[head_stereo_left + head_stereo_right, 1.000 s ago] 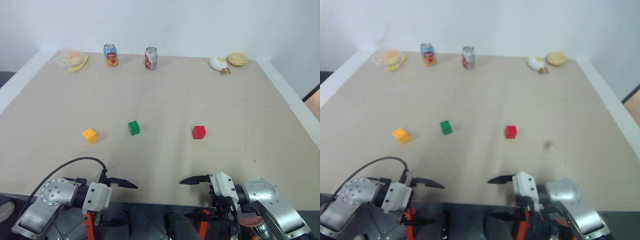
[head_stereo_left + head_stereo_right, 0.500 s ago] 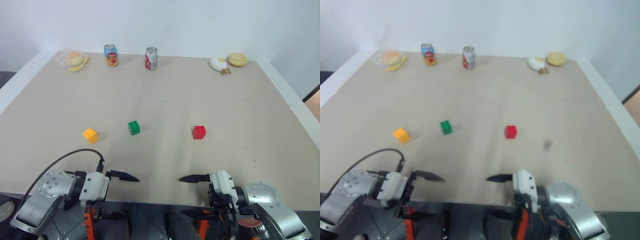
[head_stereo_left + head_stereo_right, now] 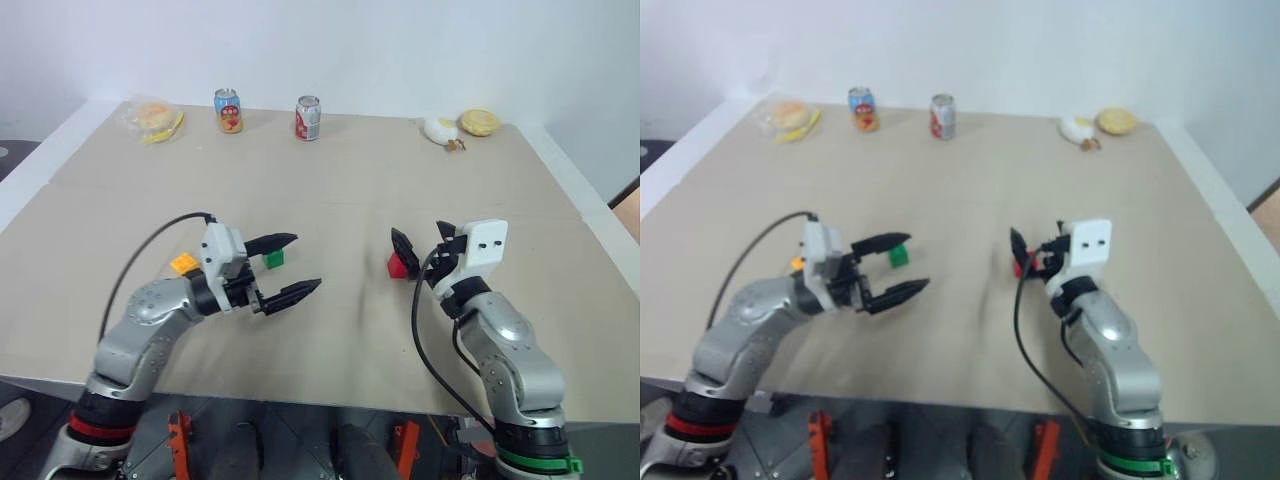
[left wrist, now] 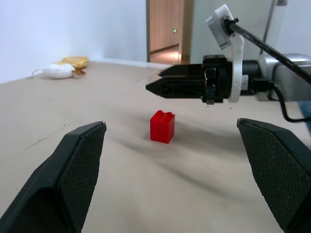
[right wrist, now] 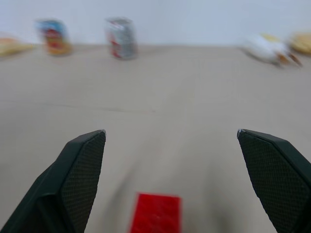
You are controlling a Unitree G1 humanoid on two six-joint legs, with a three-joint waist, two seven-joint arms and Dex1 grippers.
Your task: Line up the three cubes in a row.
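Beige worktop [image 3: 330, 180] carries three small studded plastic cubes: yellow-orange [image 3: 183, 264], green [image 3: 272, 259], red [image 3: 399, 265], spaced apart and not yet aligned. Left tool [image 3: 285, 268] hovers spread near the green cube; right tool [image 3: 420, 246], also spread, hovers just beside the red cube. Approach step; next, descend and close on a cube.

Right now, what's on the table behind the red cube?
Behind the red cube lies bare table, then at the far edge two drink cans and some food items. The cube's far face is hidden. The open right gripper hovers beside it, not touching.
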